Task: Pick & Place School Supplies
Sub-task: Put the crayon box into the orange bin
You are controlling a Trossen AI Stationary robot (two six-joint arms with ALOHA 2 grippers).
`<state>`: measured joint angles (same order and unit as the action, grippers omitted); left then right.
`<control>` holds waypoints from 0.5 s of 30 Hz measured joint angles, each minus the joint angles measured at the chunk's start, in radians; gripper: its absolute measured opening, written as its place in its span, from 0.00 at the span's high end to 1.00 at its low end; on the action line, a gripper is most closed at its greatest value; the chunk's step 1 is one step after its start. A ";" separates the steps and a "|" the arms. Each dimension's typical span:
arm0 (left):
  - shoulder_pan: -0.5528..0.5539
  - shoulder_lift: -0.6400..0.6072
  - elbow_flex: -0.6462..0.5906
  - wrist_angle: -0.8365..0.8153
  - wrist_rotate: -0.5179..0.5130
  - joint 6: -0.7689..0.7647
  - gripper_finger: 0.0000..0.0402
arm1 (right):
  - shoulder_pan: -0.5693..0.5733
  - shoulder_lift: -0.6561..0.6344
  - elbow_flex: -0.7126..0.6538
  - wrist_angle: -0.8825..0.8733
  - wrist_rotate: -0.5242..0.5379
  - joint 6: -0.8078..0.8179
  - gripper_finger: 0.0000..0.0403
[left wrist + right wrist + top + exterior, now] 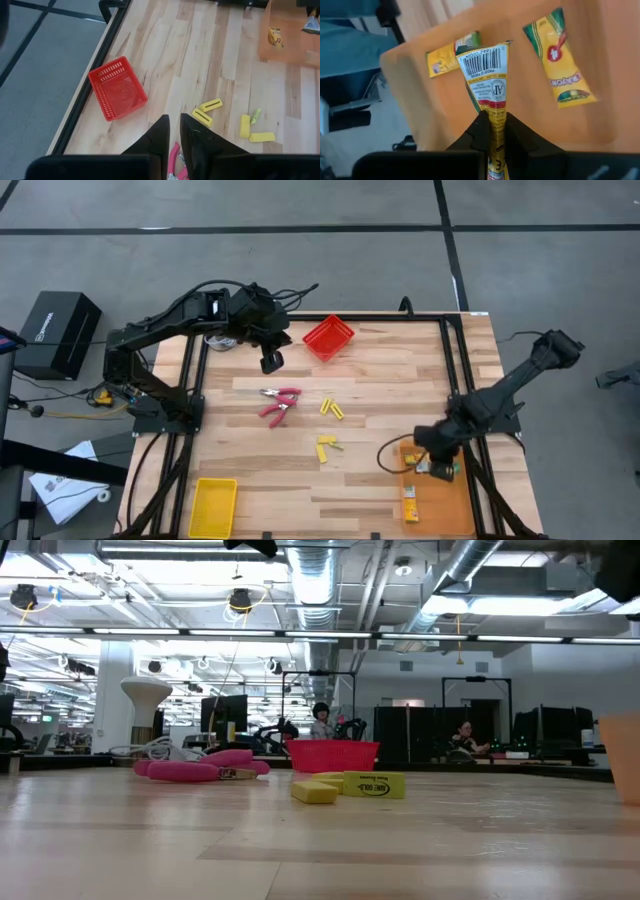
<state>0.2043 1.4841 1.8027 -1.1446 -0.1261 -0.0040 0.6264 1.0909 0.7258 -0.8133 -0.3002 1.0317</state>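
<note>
The right tool (492, 131) gripped a crayon box (487, 75) over the orange bin (440, 495), while the left tool (173, 131) hung clenched above the tabletop (380, 370).

Pale wood-plank table top (380, 370) on a grey concrete floor (300, 260) crossed by dark lines, a black box (58, 330) at nine o'clock; beyond, an open hall with silver ceiling ducts (320, 580), strip lights (250, 635), dark monitors (410, 735) and two seated people (322, 720).
</note>
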 joint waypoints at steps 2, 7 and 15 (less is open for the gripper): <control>0.000 0.000 0.000 0.000 0.000 0.000 0.91 | 0.034 0.018 -0.023 0.032 0.010 0.031 0.94; 0.000 0.000 0.000 0.001 0.000 0.000 0.91 | 0.047 0.086 -0.047 0.070 0.029 0.029 0.94; 0.000 0.000 0.000 0.001 0.000 0.000 0.91 | 0.047 0.160 -0.048 0.093 0.036 -0.018 0.80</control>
<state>0.2045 1.4841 1.8027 -1.1436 -0.1261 -0.0044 0.6731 1.2505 0.6781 -0.7203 -0.2639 1.0137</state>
